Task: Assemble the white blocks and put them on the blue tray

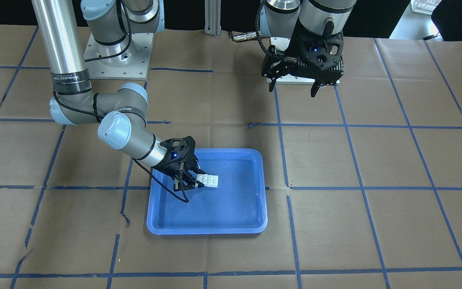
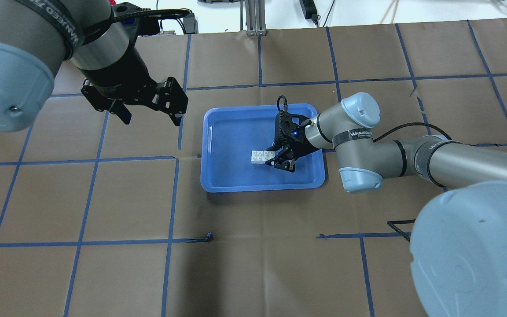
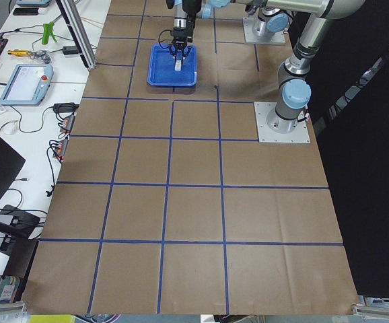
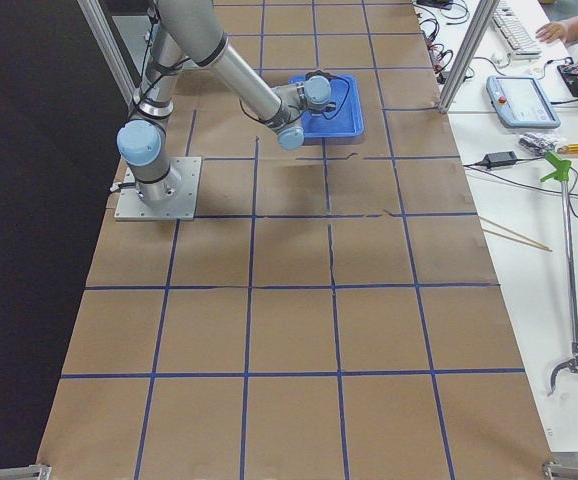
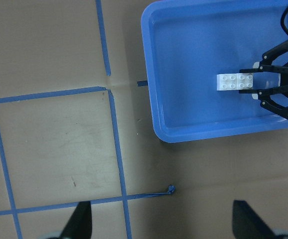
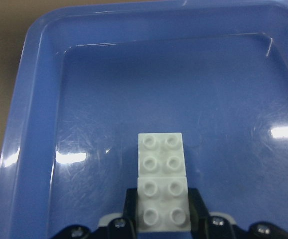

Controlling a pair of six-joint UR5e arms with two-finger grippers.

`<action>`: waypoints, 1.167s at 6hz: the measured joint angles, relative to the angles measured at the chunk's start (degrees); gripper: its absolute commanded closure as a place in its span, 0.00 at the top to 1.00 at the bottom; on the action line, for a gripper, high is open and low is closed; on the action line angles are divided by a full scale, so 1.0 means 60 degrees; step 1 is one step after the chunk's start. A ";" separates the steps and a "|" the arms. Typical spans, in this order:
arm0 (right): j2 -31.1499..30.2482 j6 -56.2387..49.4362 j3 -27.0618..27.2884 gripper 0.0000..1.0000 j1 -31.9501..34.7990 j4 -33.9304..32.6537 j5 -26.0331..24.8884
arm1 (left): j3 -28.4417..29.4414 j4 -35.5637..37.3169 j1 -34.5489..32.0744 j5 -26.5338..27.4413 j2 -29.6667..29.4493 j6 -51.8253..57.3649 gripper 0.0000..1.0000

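Note:
The white blocks (image 2: pixel 260 156), two studded bricks joined end to end, lie on the floor of the blue tray (image 2: pixel 218 187). My right gripper (image 2: pixel 275 158) reaches low into the tray, with its fingers closed on the sides of the near brick. The right wrist view shows the blocks (image 6: pixel 161 164) between the black fingers (image 6: pixel 130 209). The front view shows the same grasp (image 1: pixel 195 178) on the blocks (image 1: pixel 210 180). My left gripper (image 2: pixel 150 110) is open and empty. It hovers high over the bare table, left of the tray, and looks down on the blocks (image 5: pixel 233 82).
Brown paper with a blue tape grid covers the table (image 2: pixel 126 207). The tray (image 1: pixel 207 230) sits near the table's middle. The arm bases (image 1: pixel 118 56) stand at the robot's edge. Tools and a tablet (image 3: pixel 26 81) lie on a side bench beyond the table.

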 measured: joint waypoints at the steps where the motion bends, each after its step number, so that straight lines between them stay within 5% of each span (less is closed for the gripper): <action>1: 0.0000 0.0042 -0.0004 0.32 0.0005 -0.0010 -0.0003 | 0.0003 0.0000 0.0006 0.0000 0.0000 0.0000 0.99; 7: 0.0147 0.0066 -0.0020 0.33 0.0008 -0.0113 0.0022 | 0.0010 0.0000 0.0005 0.0000 0.0000 0.0000 0.99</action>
